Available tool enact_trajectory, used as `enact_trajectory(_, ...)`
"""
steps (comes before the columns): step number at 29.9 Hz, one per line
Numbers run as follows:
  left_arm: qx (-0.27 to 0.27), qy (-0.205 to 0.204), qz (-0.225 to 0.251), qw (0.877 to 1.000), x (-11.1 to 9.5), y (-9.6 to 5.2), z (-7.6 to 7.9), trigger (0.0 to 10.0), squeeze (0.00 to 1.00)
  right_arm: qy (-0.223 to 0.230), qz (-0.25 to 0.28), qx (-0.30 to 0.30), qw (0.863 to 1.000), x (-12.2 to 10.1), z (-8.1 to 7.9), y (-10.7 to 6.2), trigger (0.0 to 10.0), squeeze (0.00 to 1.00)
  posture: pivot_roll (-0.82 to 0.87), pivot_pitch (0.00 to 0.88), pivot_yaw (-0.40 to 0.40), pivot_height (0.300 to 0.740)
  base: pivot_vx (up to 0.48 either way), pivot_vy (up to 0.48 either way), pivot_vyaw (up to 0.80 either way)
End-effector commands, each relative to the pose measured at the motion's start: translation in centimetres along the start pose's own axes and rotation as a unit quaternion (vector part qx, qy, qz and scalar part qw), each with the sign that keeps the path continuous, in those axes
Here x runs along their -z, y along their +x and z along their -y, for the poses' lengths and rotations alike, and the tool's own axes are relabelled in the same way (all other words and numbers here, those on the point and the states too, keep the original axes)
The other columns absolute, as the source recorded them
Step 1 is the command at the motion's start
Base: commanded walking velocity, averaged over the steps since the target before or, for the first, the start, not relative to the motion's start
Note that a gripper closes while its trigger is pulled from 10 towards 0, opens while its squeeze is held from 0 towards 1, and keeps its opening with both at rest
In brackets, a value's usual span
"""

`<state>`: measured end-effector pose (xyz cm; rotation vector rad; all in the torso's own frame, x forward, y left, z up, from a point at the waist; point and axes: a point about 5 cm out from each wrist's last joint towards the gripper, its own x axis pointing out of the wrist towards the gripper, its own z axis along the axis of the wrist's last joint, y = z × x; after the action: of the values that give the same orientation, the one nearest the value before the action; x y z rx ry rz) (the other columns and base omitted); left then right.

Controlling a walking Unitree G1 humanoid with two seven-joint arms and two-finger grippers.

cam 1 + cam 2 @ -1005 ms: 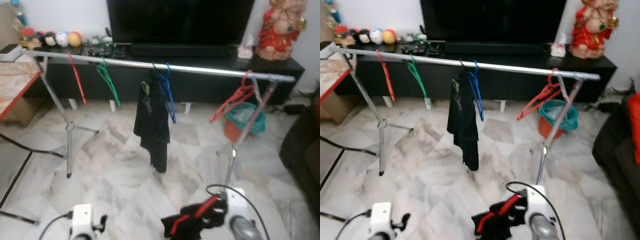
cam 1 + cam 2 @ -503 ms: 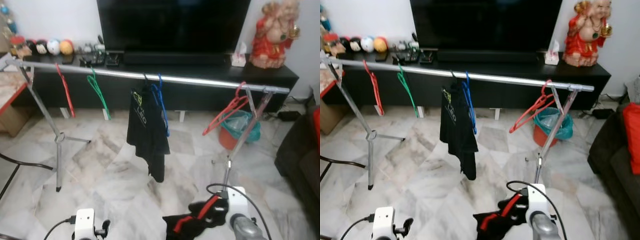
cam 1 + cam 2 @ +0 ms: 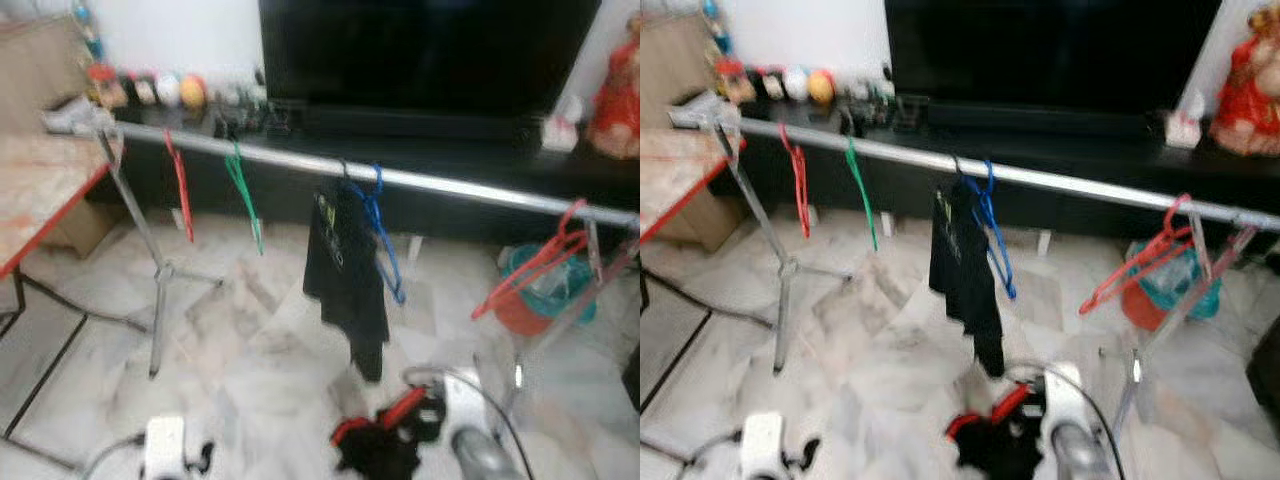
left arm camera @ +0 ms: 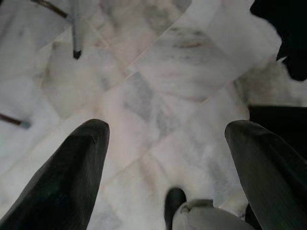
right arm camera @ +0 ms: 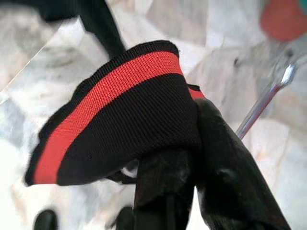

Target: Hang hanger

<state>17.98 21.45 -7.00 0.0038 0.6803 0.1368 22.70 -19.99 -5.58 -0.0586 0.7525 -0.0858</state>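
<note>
My left gripper (image 4: 163, 158) hangs spread and empty over the marble floor (image 4: 158, 96). My view has swung leftward, blurring, so the rail (image 3: 440, 183) now runs further right. My right gripper (image 5: 192, 158) pinches the black-and-red garment (image 5: 115, 105), low before the rail; hanging remains undone.

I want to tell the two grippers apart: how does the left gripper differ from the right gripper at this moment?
The left gripper is open and holds nothing; the right gripper is shut on a black garment with a red stripe. Between the left one's fingers bare marble floor shows, while the cloth bunches over the right one's fingers. Both have black fingers and sit low, in front of the rail.
</note>
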Motion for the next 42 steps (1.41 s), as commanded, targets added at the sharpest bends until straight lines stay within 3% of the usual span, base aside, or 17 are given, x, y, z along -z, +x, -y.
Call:
enact_trajectory(1, -0.013, 0.002, -0.005, 1.000, 0.2, -0.1, -1.0, 10.0, 0.00, 0.005, 0.014, -0.007, 1.000, -0.9, -0.7, 0.2, 10.0, 0.00, 0.04, 0.000, -0.054, 0.740, 0.292, 0.000, 0.00)
enact_trajectory(21, -0.015, 0.003, 0.002, 1.000, -0.1, -0.1, -0.9, 10.0, 0.00, 0.014, 0.007, -0.007, 1.000, -0.7, -0.8, 0.2, 10.0, 0.00, 0.04, 0.000, -0.060, 0.740, 0.289, 0.000, -0.19)
enact_trajectory(33, -0.015, 0.006, 0.011, 1.000, -0.4, 0.0, -0.8, 10.0, 0.00, 0.013, 0.003, -0.010, 1.000, -0.6, -0.9, 0.2, 10.0, 0.00, 0.05, 0.000, -0.065, 0.740, 0.000, 0.000, 0.00)
enact_trajectory(37, -0.016, 0.009, 0.029, 0.999, -1.1, 0.2, -0.8, 10.0, 0.00, 0.010, 0.001, -0.011, 1.000, -0.5, -0.8, 0.2, 10.0, 0.00, 0.05, 0.000, -0.067, 0.740, 0.000, 0.000, 0.00)
enact_trajectory(42, -0.016, 0.021, 0.087, 0.996, -3.1, 0.5, -0.7, 10.0, 0.00, 0.009, -0.001, -0.013, 1.000, -0.3, -0.9, 0.1, 10.0, 0.00, 0.04, 0.000, -0.062, 0.740, 0.000, 0.000, 0.00)
